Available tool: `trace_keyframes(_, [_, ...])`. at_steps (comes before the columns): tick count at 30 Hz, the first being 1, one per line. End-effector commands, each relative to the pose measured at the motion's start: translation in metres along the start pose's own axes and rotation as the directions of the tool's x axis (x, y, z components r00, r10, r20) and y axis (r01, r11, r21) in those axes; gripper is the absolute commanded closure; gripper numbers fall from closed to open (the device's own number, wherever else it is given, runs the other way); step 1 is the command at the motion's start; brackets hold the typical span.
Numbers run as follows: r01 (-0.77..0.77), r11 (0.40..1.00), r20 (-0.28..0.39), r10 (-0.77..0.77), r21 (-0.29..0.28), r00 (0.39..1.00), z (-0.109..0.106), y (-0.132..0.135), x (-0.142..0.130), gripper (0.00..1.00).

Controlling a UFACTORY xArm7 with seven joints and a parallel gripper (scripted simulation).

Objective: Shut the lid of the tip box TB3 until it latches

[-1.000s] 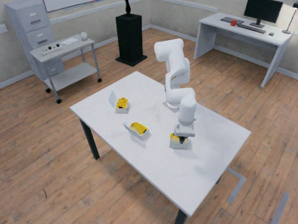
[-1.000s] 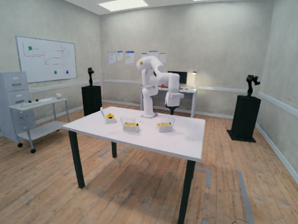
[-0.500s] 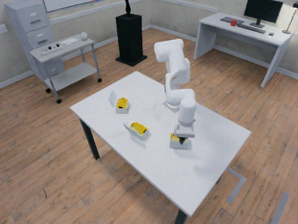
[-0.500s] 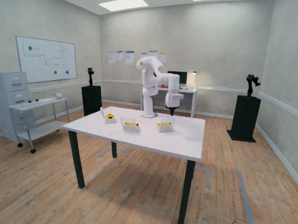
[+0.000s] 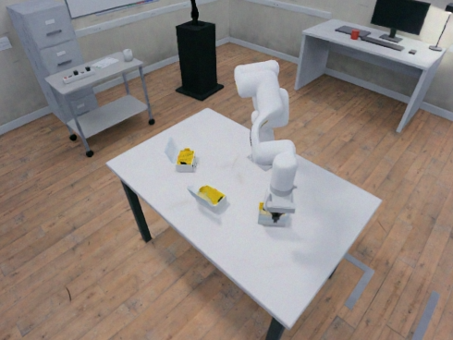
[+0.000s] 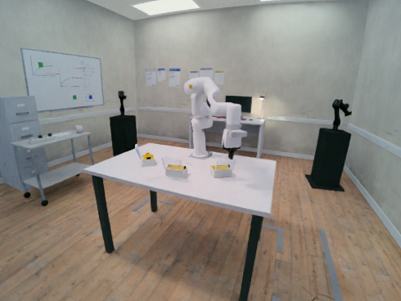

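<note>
Three white tip boxes with yellow tip racks stand on the white table. No labels are readable. The left box has its lid standing upright. The middle box has its lid leaning open. The right box sits under my gripper, which points down with its fingers shut and nothing between them. The fingertips are above the box's front side, by its clear lid. The wrist hides most of that lid in the top view, so I cannot tell its angle.
The arm's base stands on the table behind the boxes. Around the table are a wheeled cart, a filing cabinet, a black pedestal and a desk.
</note>
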State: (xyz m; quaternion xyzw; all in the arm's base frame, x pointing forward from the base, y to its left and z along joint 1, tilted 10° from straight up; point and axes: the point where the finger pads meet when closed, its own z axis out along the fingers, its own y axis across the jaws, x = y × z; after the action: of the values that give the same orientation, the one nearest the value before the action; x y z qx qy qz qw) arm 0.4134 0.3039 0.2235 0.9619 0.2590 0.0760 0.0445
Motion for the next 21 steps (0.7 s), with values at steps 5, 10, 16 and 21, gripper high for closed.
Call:
trace_keyframes(5, [0.0,1.0,-0.006,0.0,0.001,1.0,0.007,0.0,0.002,1.0])
trace_keyframes(10, [0.0,1.0,-0.006,0.0,0.001,1.0,0.016,0.0,0.002,1.0])
trace_keyframes(16, [0.0,1.0,-0.006,0.0,0.001,1.0,0.026,0.0,0.002,1.0])
trace_keyframes(21, [0.0,1.0,-0.006,0.0,0.001,1.0,0.031,0.0,0.002,1.0])
